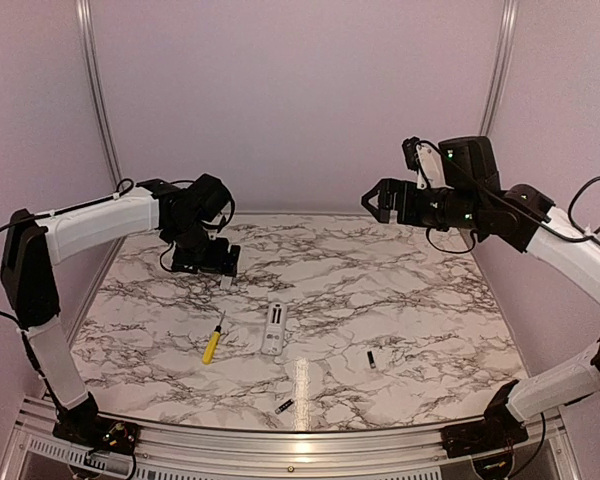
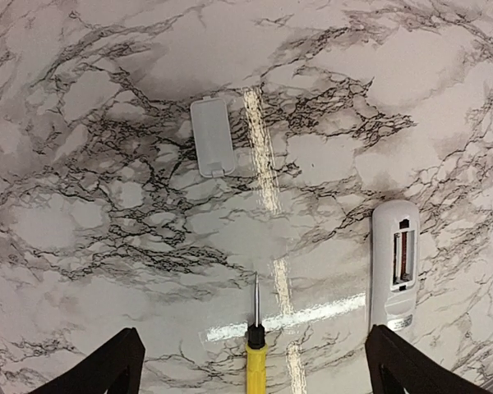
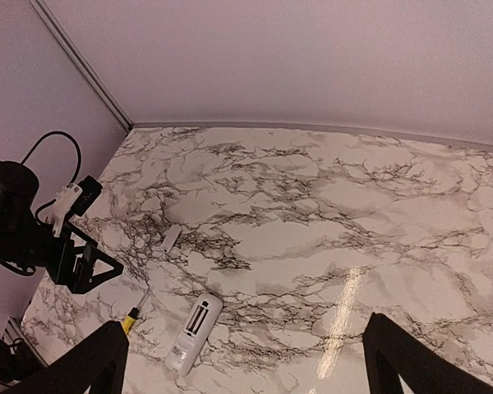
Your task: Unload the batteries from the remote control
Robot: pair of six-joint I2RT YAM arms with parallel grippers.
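The white remote control lies mid-table with its recessed compartment facing up and uncovered; I see no cells inside it. Two batteries lie apart from it, one to its right and one near the front edge. My left gripper hovers over the back left of the table, open and holding nothing. Its dark fingers stand wide apart in the left wrist view. My right gripper hangs high at the back right, open and empty, looking down on the remote control.
A small white cover piece lies flat beyond the left gripper. A yellow-handled screwdriver lies left of the remote, tip pointing away. Pale walls with metal posts close in the table on three sides.
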